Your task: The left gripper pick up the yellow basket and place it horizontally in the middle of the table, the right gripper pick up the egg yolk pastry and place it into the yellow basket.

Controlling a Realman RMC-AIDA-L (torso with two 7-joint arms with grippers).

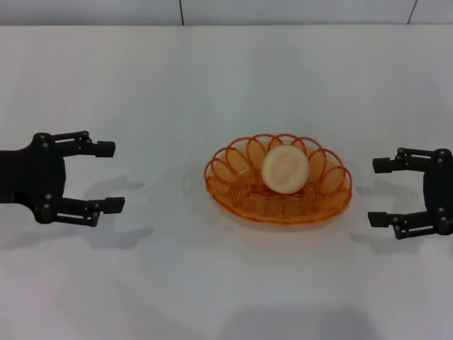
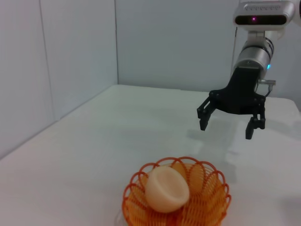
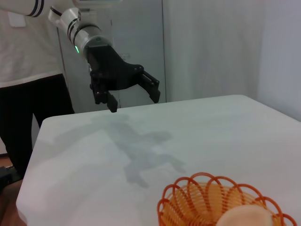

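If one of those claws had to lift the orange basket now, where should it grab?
Probably the looped rim at a narrow end of the yellow basket, coming from the side: the rim is thin and open, and the egg yolk pastry fills the middle.

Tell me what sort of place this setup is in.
Likely an indoor robot test or lab space: a plain white table between blank wall panels, holding only a yellow basket with an egg yolk pastry, flanked by the left gripper and right gripper.

Both hands open, held apart.
Left hand (image 1: pixel 106 177) at the robot's left, right hand (image 1: pixel 379 192) at its right; fingers spread, facing inward, gripping nothing.
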